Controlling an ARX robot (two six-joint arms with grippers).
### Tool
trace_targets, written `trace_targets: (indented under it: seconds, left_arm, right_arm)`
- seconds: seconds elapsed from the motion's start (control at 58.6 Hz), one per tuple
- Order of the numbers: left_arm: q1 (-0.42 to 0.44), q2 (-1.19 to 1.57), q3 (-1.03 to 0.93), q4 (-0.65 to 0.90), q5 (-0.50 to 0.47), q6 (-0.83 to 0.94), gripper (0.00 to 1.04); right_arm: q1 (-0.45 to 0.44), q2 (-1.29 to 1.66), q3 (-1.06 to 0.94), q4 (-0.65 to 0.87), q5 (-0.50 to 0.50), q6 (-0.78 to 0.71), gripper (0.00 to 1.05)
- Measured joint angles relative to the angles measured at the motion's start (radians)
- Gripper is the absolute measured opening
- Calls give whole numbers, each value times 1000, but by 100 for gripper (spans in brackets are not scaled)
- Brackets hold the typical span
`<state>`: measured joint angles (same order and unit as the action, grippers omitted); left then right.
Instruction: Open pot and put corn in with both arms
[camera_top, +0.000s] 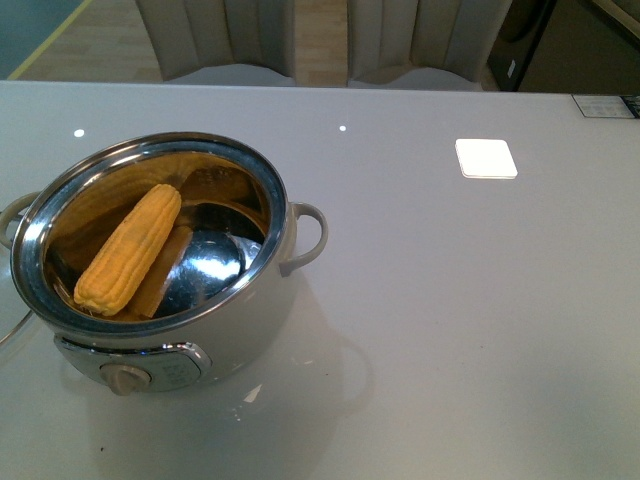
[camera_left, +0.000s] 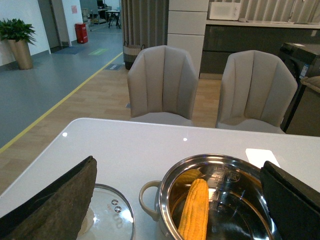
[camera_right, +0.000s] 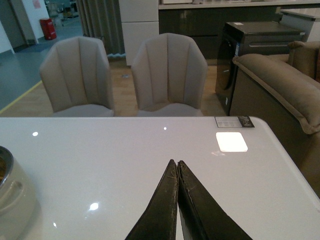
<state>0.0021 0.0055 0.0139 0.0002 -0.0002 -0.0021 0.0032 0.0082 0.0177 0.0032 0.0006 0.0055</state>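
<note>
One pot (camera_top: 215, 335), cream-white, round, stands uncovered on the near left part of the white bench (camera_top: 450, 320). Its steel inner bowl is shiny and reflective; a loop handle (camera_top: 305, 238) juts from the side toward the bench's middle, and a control knob (camera_top: 126, 378) sits on the front face.

One corn cob (camera_top: 130, 248), yellow-orange and husked, lies inside the bowl, slanting from the near left wall up toward the far rim, its narrower end farthest from the camera. The left wrist view shows the same cob (camera_left: 195, 210) resting lengthwise in the bowl.

One glass lid (camera_left: 107, 215) with a metal rim lies flat on the bench just beside the pot's handle, seen mostly in the left wrist view.

Left hand (camera_left: 175, 200): its two dark padded fingers (camera_left: 55, 205) are spread wide apart, framing the lid and the pot's mouth, holding nothing.

Right hand (camera_right: 177, 200): its fingers are pressed together tip to tip, nothing between them, above bare bench, well apart from the pot (camera_right: 12, 195), which shows at the view's edge.

Two pale upholstered chairs (camera_left: 162, 82) stand behind the bench's far edge.

One bright square light reflection (camera_top: 486, 158) lies on the far right of the bench.
</note>
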Motion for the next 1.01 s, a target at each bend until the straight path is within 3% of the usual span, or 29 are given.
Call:
trace_targets:
  seconds: [0.375,0.614,0.785,0.836,1.007]
  left_arm:
    - [0,0,0,0,0,0,98]
    - [0,0,0,0,0,0,98]
    - [0,0,0,0,0,0,98]
    - [0,0,0,0,0,0,98]
    - [0,0,0,0,0,0,98]
  right_arm:
    - [0,-2,0,-2,0,-2,3]
    - [0,-2,0,-2,0,-2,61]
    - [0,-2,0,-2,0,-2,92]
    - [0,-2,0,-2,0,-1,97]
    - [0,-2,0,-2,0,-1,96]
